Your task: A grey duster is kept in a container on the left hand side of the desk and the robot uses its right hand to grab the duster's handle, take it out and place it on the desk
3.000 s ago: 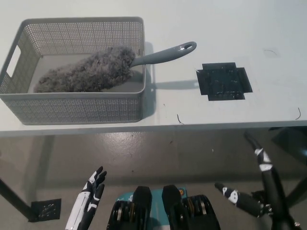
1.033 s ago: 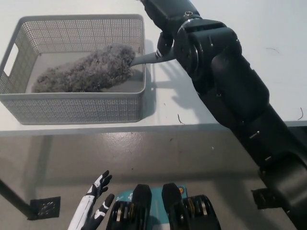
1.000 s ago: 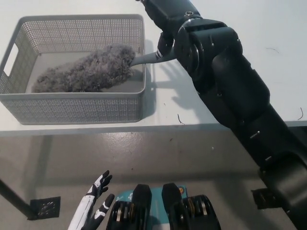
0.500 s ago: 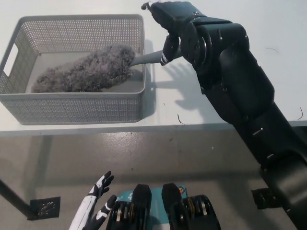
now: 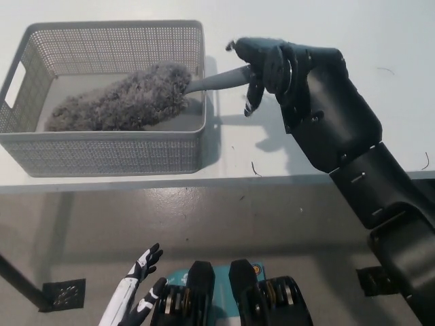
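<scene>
The grey duster's fluffy head (image 5: 122,99) lies inside the grey mesh basket (image 5: 102,146) on the left of the white desk. Its grey handle (image 5: 216,79) sticks out over the basket's right rim, pointing right. My black right hand (image 5: 262,66) hovers over the handle's far end and hides it. The fingers reach left above the handle, the thumb hangs down on its near side, apart, not closed on it. My white left hand (image 5: 139,295) rests low at the lower left, below the desk, fingers spread.
The desk's front edge (image 5: 224,180) runs across the middle of the picture. My black right arm (image 5: 353,163) crosses the desk's right part from the bottom right. Bare desk surface (image 5: 380,41) shows to the right of the arm.
The right arm came up from below the desk and over the handle. In the last second the hand came toward the desk's front edge and a little right, still over the handle's end. The duster has not moved.
</scene>
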{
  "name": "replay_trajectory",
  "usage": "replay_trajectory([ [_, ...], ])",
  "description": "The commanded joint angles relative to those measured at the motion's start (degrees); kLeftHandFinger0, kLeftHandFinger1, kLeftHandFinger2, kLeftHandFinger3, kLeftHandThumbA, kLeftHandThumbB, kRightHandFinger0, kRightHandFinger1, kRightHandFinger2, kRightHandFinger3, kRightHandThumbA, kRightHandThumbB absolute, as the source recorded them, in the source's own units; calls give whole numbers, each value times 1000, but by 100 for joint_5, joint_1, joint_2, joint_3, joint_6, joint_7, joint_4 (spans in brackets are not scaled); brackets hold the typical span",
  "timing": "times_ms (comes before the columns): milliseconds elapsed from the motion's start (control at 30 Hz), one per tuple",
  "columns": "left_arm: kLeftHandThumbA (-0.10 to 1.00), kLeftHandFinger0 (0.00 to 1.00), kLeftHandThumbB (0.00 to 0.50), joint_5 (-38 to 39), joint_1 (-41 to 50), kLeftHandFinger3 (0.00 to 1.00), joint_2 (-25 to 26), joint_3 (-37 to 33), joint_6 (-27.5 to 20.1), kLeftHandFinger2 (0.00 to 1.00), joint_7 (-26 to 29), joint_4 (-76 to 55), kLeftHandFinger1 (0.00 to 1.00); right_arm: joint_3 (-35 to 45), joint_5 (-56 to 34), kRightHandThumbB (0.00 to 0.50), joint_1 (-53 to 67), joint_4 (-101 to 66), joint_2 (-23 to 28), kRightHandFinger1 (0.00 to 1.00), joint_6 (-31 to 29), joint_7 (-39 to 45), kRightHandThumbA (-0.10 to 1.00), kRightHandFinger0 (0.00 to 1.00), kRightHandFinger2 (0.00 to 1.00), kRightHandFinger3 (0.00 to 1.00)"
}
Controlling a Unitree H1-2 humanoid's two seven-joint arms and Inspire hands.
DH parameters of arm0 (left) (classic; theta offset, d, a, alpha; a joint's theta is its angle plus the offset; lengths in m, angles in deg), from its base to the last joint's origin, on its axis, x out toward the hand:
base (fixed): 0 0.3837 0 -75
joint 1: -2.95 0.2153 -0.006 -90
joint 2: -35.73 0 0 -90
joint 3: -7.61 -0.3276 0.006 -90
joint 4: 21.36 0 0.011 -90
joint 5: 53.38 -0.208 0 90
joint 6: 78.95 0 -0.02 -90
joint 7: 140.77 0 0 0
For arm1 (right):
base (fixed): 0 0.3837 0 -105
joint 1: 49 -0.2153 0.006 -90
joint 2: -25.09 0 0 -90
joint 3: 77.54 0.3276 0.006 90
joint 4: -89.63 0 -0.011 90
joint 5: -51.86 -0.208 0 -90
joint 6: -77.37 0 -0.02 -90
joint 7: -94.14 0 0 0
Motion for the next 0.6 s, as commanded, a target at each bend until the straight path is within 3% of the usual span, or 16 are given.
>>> replay_trajectory([
  [0, 902, 1000, 163, -86, -33, 1000, 59, -65, -182, 1000, -73, -183, 1000, 15, -394, 500, -509, 410, -50, 1000, -103, -641, 1000, 1000, 1000, 1000],
  [567, 883, 1000, 168, -125, -54, 1000, 88, -185, -102, 1000, -195, -259, 1000, 5, -1084, 500, -1719, 1529, -687, 1000, -804, -2154, 1000, 1000, 1000, 1000],
])
